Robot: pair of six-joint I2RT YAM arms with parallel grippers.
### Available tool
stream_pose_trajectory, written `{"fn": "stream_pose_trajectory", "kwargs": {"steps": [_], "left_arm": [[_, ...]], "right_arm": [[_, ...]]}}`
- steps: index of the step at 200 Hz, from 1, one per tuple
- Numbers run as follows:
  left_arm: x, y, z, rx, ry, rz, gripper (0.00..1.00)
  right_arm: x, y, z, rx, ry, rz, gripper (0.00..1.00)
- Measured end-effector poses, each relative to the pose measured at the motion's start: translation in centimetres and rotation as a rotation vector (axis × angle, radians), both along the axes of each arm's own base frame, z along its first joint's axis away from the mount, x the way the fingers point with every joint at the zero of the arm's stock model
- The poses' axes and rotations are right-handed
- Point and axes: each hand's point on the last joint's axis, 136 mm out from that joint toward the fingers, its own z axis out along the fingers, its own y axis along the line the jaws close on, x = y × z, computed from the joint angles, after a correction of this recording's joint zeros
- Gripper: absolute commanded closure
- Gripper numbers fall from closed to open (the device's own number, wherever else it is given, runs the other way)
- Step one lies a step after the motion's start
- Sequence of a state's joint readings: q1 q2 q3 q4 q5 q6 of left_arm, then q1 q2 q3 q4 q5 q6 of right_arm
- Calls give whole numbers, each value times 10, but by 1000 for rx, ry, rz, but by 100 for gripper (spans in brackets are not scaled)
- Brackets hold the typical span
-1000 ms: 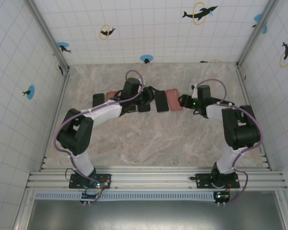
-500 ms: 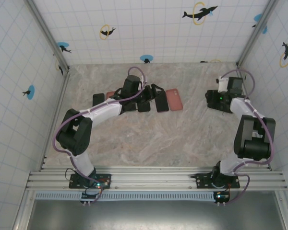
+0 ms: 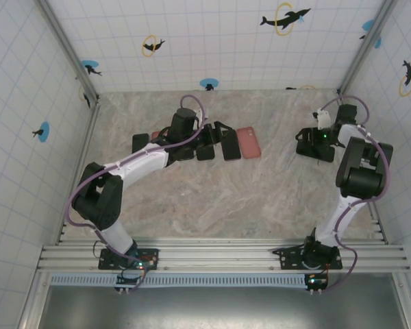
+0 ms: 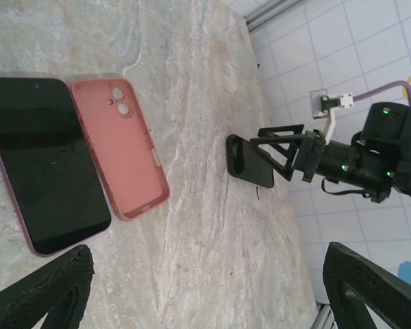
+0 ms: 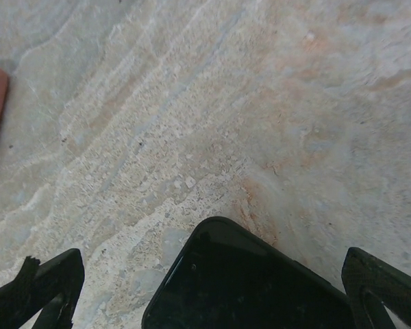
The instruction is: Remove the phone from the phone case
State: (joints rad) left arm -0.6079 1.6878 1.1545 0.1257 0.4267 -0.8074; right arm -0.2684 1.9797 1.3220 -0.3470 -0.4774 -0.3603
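Right claw (image 3: 307, 145) swung from case (image 4: 123, 147) to worktop's (image 4: 212, 226) right edge, released. Left claw (image 4: 212, 291) released near phone (image 4: 44, 161). Phone lay beside empty case, toward far edge. Removal judged done; next: withdraw arms without nudging either.

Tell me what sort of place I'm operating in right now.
Most likely a lab robot test cell: white grid-patterned walls with dolphin stickers box in a marble-look tabletop, and an aluminium rail runs along its near edge.

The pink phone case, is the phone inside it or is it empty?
Empty: the pink case lies flat with its camera cutouts showing, and the phone lies beside it.
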Motion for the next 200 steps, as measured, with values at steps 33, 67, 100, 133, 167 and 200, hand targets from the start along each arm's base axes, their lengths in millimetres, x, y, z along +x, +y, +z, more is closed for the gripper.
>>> {"fn": "stream_pose_trajectory", "kwargs": {"steps": [33,67,100,133,167,200], "left_arm": [[-5,3,-5,13,9,-3,11],[-7,4,-10,25,11,-9,11],[-7,4,-10,24,10,-11,10],[-7,4,-10,24,9,-14,11],[-8,4,-10,23,11,-19,10],[-8,4,-10,26,12,-21,10]], "right_arm": [[4,-3,-11,-4,41,0,1],[10,-8,-11,-19,54,-16,1],[11,-7,-14,-13,71,-24,1],[4,-4,-21,-20,114,-27,1],[2,-3,-25,-57,130,-21,1],[2,-2,-27,-95,133,-4,1]]}}
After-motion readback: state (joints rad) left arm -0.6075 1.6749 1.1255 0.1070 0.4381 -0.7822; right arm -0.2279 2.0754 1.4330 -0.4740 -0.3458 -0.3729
